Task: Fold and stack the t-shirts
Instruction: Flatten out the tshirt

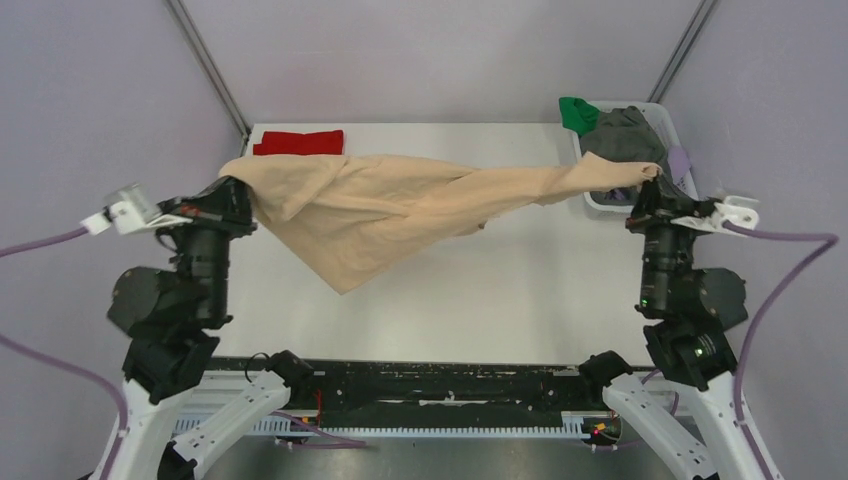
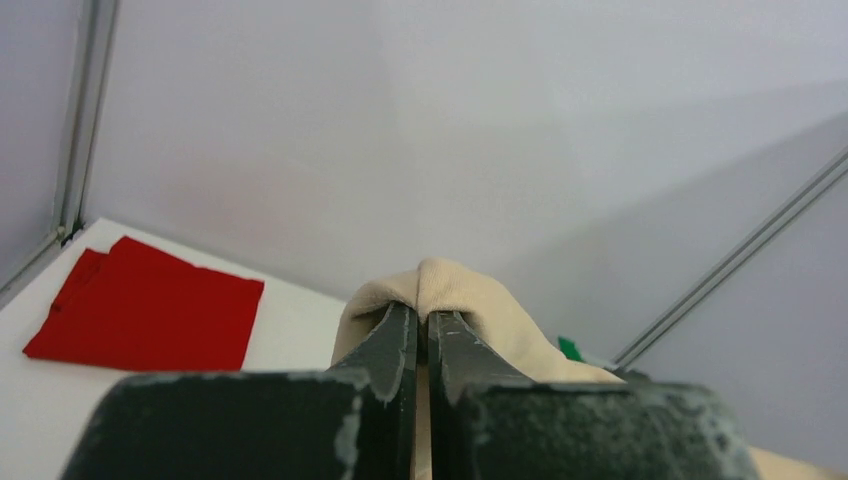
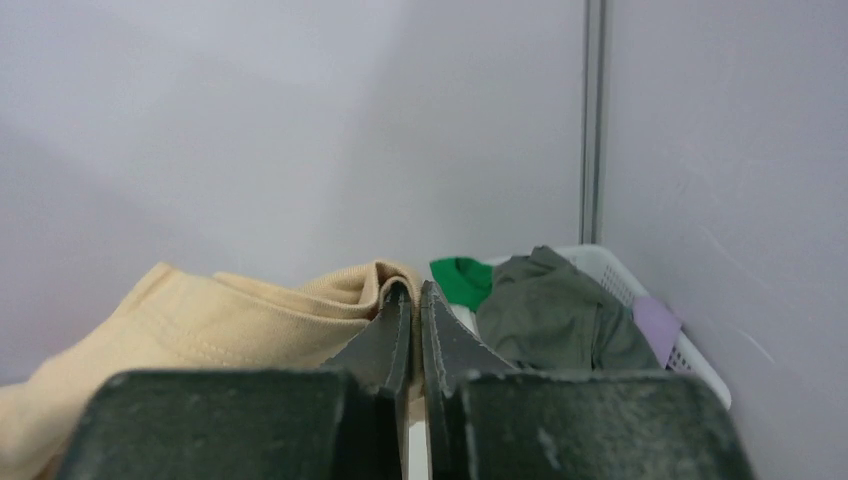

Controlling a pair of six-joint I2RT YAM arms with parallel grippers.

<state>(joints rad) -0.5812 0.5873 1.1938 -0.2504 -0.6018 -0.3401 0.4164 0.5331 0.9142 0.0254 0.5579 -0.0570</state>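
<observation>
Beige t-shirt (image 1: 380,205) hangs stretched between both arms across the middle of the top view, above the white table (image 1: 520,300). Its lowest fold sags to a point left of centre; whether that point touches the table cannot be told.

Left gripper (image 2: 422,318) is pinched tight on one bunched edge. Cloth humps over the tips and hides them in the top view. Right gripper (image 3: 415,298) is clamped the same way on the opposite end, with a stitched hem wrapped over it.

Red t-shirt (image 1: 298,142), folded flat, lies at the far left of the table, its near edge cut off by the hanging beige cloth.

White basket (image 1: 682,130) at upper right holds a green garment (image 1: 577,113) and a grey garment (image 1: 622,132), both crumpled; what kind of garments they are is unclear.
</observation>
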